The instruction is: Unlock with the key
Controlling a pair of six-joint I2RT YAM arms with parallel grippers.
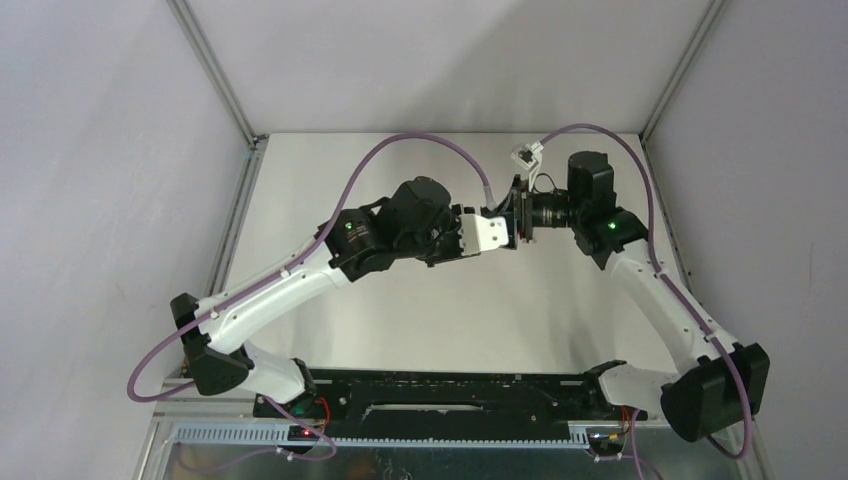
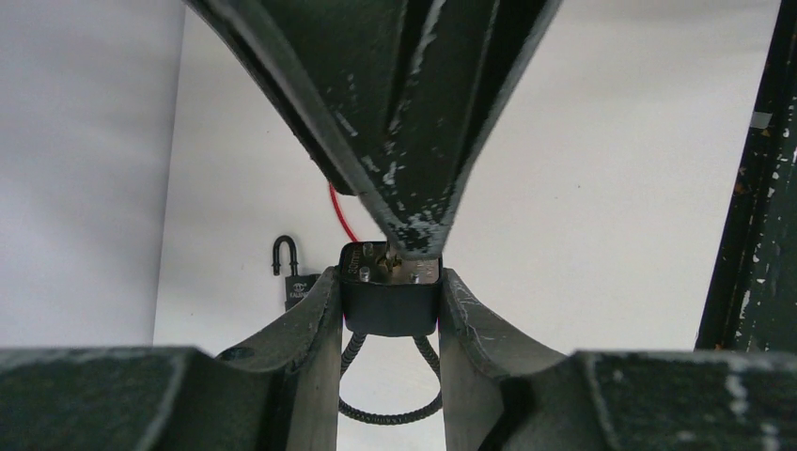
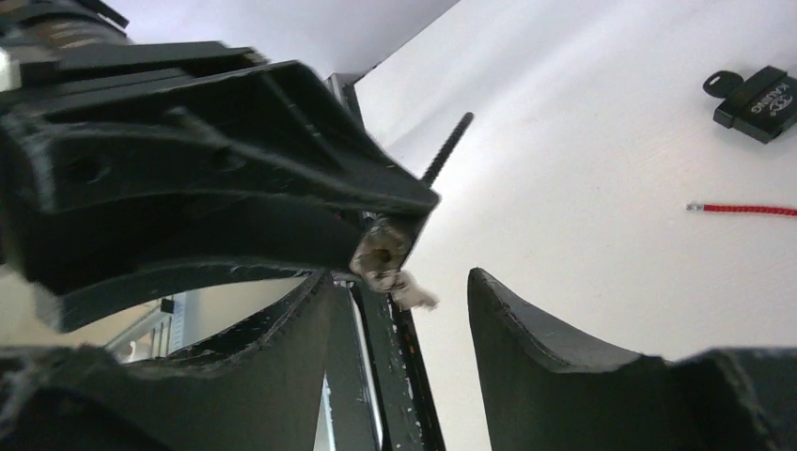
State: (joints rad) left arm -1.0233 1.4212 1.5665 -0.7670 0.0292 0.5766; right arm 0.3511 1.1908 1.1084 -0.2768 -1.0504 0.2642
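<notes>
**Key turn: seat the grip, then rotate**

The left gripper [image 2: 390,282] is clamped on the black cable padlock [image 2: 388,310]. It holds the lock aloft over the table [image 1: 560,320], just toward 1 o'clock from the table's centre. The key [image 2: 387,256] sits in the keyway, at 12 o'clock on the lock in the left wrist view. The right gripper [image 3: 399,280] has its jaws apart on either side of the key and grips nothing. I cannot tell whether the cable has released.

Procedure, as I judge it:
1. I centre the open jaws on the key head so both pads meet its flats.
2. I close firmly, then rotate about the key's axis only. Side load could bend the key or twist the lock in the left jaws.
3. I hold the left clamp firm throughout.

A second padlock [image 3: 761,103] and a red cable [image 3: 742,209] lie on the table at 2 o'clock in the right wrist view. I disregard both.
</notes>
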